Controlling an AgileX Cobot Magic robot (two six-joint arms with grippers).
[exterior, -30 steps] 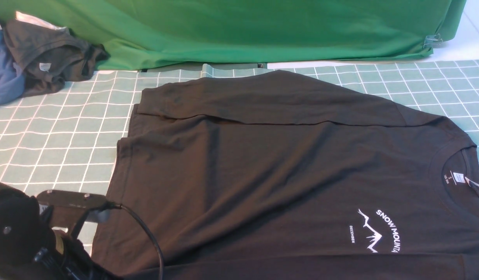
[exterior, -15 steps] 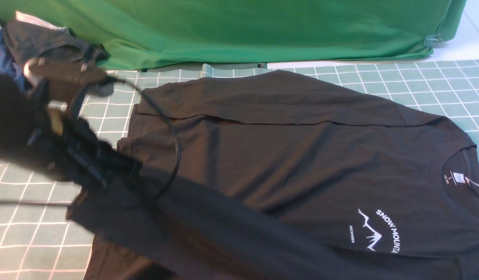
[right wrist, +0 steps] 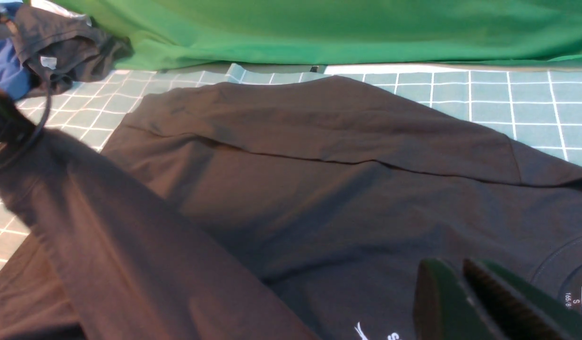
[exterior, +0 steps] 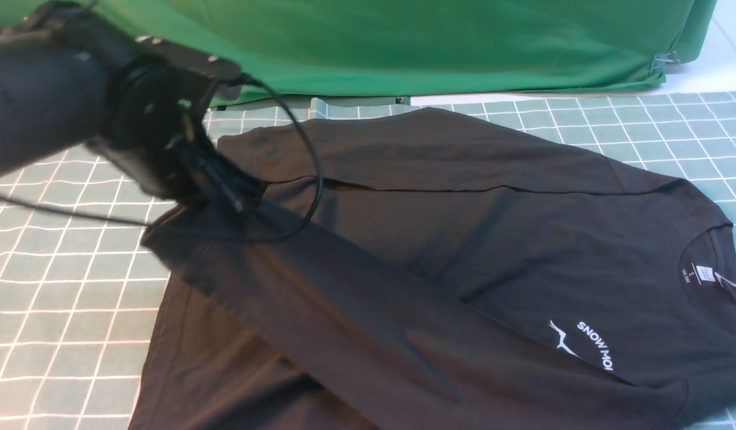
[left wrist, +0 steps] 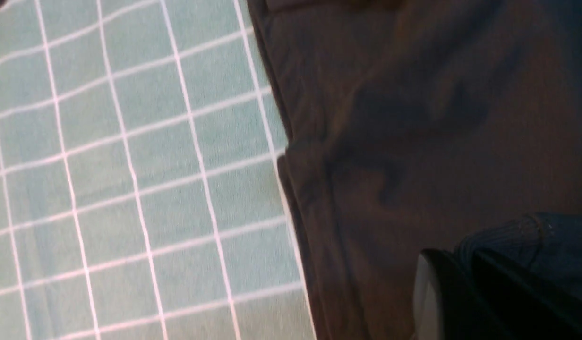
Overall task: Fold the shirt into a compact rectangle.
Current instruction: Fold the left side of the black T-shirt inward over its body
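The black shirt (exterior: 463,239) lies spread on the grid mat, neck label (exterior: 699,273) at the right. My left gripper (exterior: 239,200) is shut on the cuff of one long sleeve (exterior: 356,310), holding it lifted over the shirt's far-left part. The sleeve stretches diagonally across the body and covers part of the white chest lettering (exterior: 595,352). In the left wrist view the ribbed cuff (left wrist: 508,231) sits pinched in the left gripper (left wrist: 454,252). The right gripper (right wrist: 447,262) hovers slightly open and empty over the chest near the collar. It is outside the front view.
A big green cloth (exterior: 404,42) hangs along the back, with a binder clip (exterior: 667,61) at its right. A dark grey garment (right wrist: 59,52) and a blue cloth (right wrist: 5,66) are heaped at the far left. The mat (exterior: 57,269) shows bare at left and far right.
My left arm has risen from the near-left corner to the far left, pulling the sleeve up and across the shirt. The sleeve now hides half of the chest print.
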